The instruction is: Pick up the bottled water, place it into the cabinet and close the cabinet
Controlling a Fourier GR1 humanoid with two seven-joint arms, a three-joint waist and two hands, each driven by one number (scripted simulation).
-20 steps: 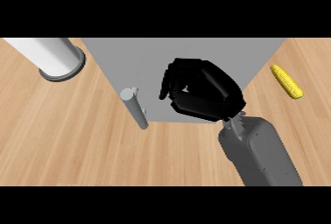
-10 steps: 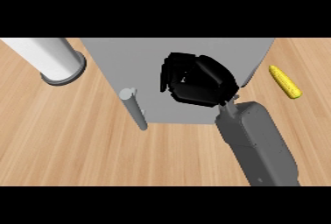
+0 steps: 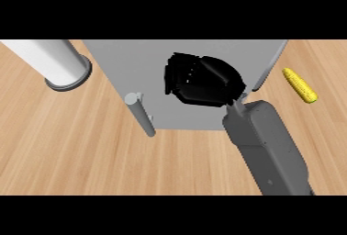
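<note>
Below, counter: a light wooden counter top [image 3: 81, 156] with straight grain is seen, filling the view from edge to edge.
Cabinet: a grey box-shaped cabinet [image 3: 136, 59] is set on the wood at the middle top; a grey bar handle [image 3: 141, 113] is seen at its lower left corner.
Surroundings: a white cylinder on a grey base [image 3: 54, 64] is placed at upper left; a yellow corn cob [image 3: 299, 85] is laid right of the cabinet, apart from it.
Right hand: the black right hand [image 3: 203, 80] is held over the cabinet, fingers curled; what is gripped cannot be told.
Bottled water: hidden; its place cannot be told.
</note>
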